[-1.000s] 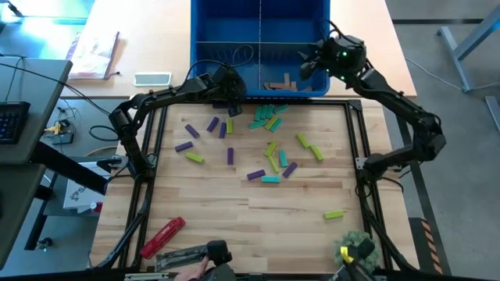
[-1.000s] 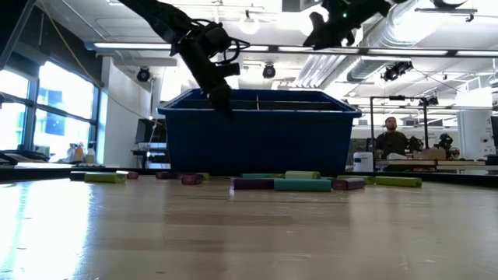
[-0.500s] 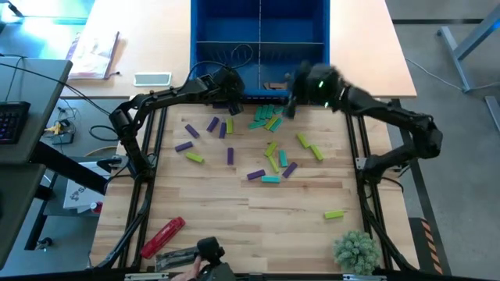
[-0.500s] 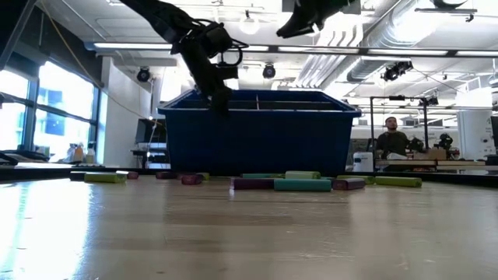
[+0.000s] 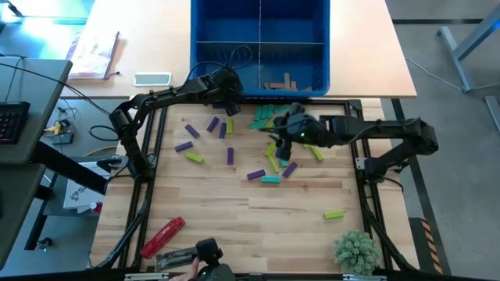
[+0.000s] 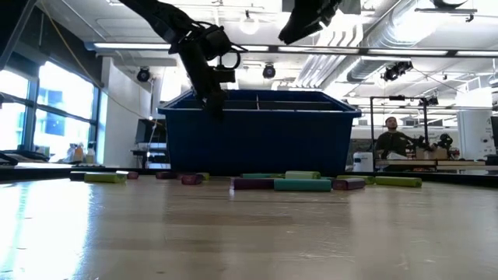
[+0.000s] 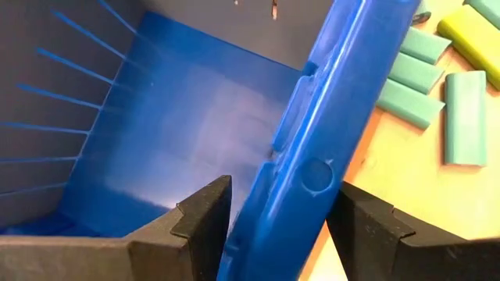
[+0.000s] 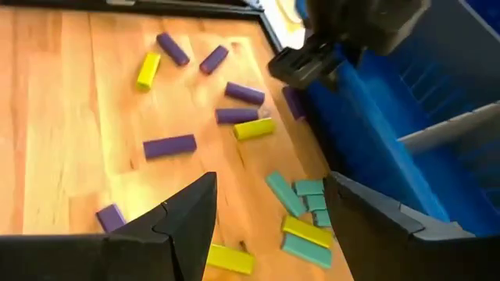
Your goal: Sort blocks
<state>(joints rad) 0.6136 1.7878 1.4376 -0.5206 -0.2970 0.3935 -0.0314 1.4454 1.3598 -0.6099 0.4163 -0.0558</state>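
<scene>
Purple, lime and teal blocks lie scattered flat on the wooden table; a teal and lime cluster [image 5: 266, 117] lies near the blue bin [image 5: 199, 47]. Tan blocks [image 5: 281, 81] lie in the bin's near right compartment. My left gripper [image 5: 228, 94] is open at the bin's near wall [image 7: 336, 94], one finger on either side of it. My right gripper [image 5: 281, 129] hangs open above the blocks in the middle of the table, with nothing between its fingers [image 8: 195, 211]. My left gripper [image 7: 277, 203] has the rim of the bin's near wall [image 7: 312, 172] between its open fingers, coming at it slanting down from the left, along the wall. Whether a finger touches the wall I cannot tell.
A red cylindrical tool [image 5: 162, 236] lies at the near left and a green tuft [image 5: 353, 250] at the near right. A lone lime block [image 5: 333, 214] lies near it. Black frame rails [image 5: 361, 156] border the table. A person [image 6: 391, 140] sits far behind the bin.
My right gripper has swung from above the bin's right compartment toward the table's near edge and left, sinking to above the blocks in the middle, tipping downward and staying open. My left gripper has turned a little in place at the bin's wall.
</scene>
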